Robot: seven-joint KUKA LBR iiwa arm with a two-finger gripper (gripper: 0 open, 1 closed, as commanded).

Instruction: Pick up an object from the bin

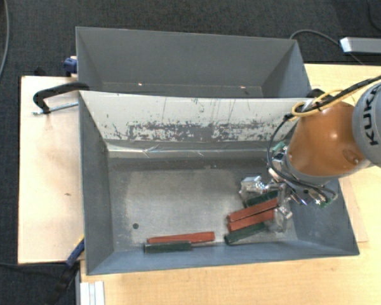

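Note:
My gripper [267, 199] hangs low in the bin's right front corner, under the arm's orange cover. It is open: one metal fingertip [253, 185] shows behind and the other [282, 213] in front. Between them lie the right ends of a dark green flat bar [259, 203] and a red-brown flat bar [249, 215], side by side and slanted. Another dark green bar [244, 233] lies just in front of the red-brown one, by the front wall. The cover hides the upper part of the gripper.
A long red bar [181, 237] and a dark green bar [167, 247] lie side by side along the front wall, left of centre. The bin's right and front walls stand close to the gripper.

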